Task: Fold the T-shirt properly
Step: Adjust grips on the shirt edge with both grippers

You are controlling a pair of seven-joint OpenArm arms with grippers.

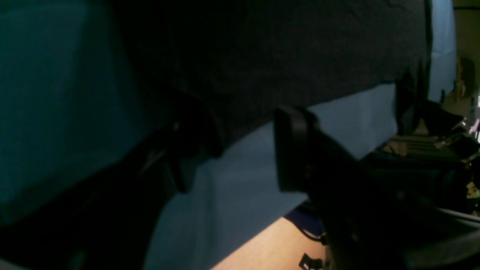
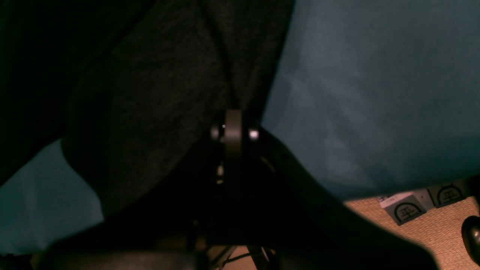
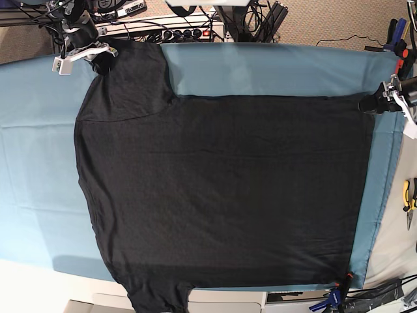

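Now the right hand [image 2: 233,129] pinches the T-shirt [image 3: 221,189] sleeve; left hand [image 1: 240,157] spread.

Base view looks straight down — both wrist views skim the T-shirt [image 3: 221,195] closely.

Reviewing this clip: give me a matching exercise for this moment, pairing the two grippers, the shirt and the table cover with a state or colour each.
Column one:
1. left gripper
2. right gripper
3. T-shirt
4. table cover

Column two:
A. teal
B. jaws closed, pinching black fabric at a sleeve
C. black, spread flat
D. jaws apart at the shirt's hem corner

Pairs: 1-D, 2-B, 3-C, 4-A
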